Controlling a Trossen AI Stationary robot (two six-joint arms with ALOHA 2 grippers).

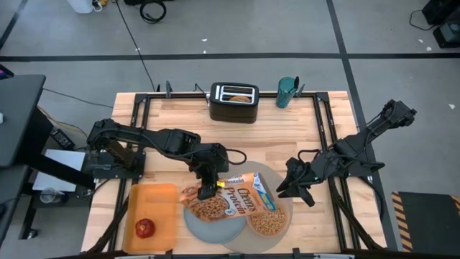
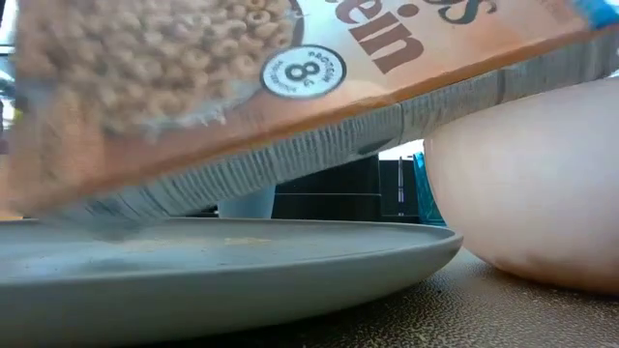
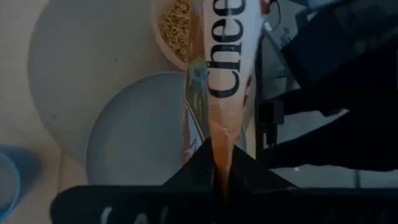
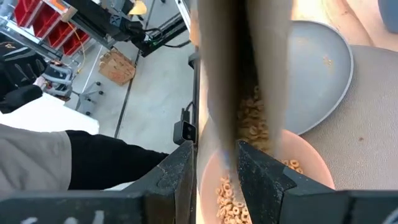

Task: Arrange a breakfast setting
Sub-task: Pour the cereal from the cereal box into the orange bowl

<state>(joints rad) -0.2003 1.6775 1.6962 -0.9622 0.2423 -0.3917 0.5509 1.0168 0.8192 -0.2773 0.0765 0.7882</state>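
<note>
Cereal box [image 1: 231, 199] lies tipped across the middle of the setting, its raised open end by the pink bowl [image 1: 267, 224], its other end lower, over the plate. The bowl sits at about five o'clock on the round grey mat [image 1: 275, 181] and is already well filled with cereal rings. The grey-blue plate [image 1: 210, 229] lies just beside the bowl at its nine o'clock, partly under the box.

Left gripper [image 1: 207, 188] is clamped on the box; the left wrist view shows its fingers [image 3: 205, 158] pinching the thin edge. Right gripper [image 1: 293, 185] is at the box's three o'clock end; its wrist view has the box beyond its open fingers [image 4: 264, 168], which are clear of it.

Apple [image 1: 144, 228] rests on an orange tray [image 1: 162, 198] at the table's seven o'clock. Teal cup [image 1: 286, 91] stands at one o'clock, just beside the toaster [image 1: 233, 102], which holds the bagel. No spoon seen.

Step in hand looks like pouring cereal. To finish well:
- Bowl looks full enough; keep the open end of the box raised.
- Keep the opening over the bowl until rings stop falling, or strays will land on the plate.
- Both ends should move together; a thin cardboard edge could slip or twist.
- Lift clear of the bowl rim before swinging away.
</note>
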